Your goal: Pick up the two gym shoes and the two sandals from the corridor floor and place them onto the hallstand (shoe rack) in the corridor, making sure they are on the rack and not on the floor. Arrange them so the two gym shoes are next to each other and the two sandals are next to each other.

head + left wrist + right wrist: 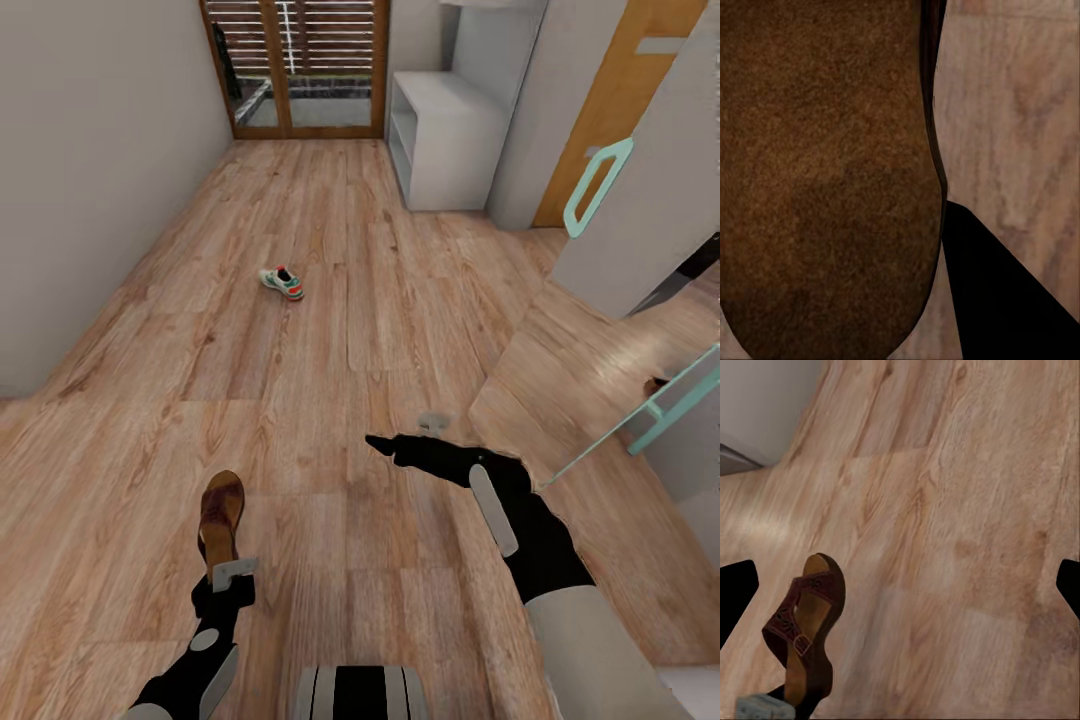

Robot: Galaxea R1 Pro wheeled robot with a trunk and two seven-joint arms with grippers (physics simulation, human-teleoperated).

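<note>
One sandal (pixel 221 518) in left gripper (pixel 232 574), one gym shoe (pixel 282 283) on floor (pixel 380 330)

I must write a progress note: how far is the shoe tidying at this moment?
No footwear can be seen on the hallstand. In hand: the left gripper holds one sandal. Left: one gym shoe still lies on the corridor floor; the right gripper is empty.

Black arms, pale grey forearm panels; grey-tipped left gripper (pixel 232 572); black pointed right gripper (pixel 385 445).
</note>
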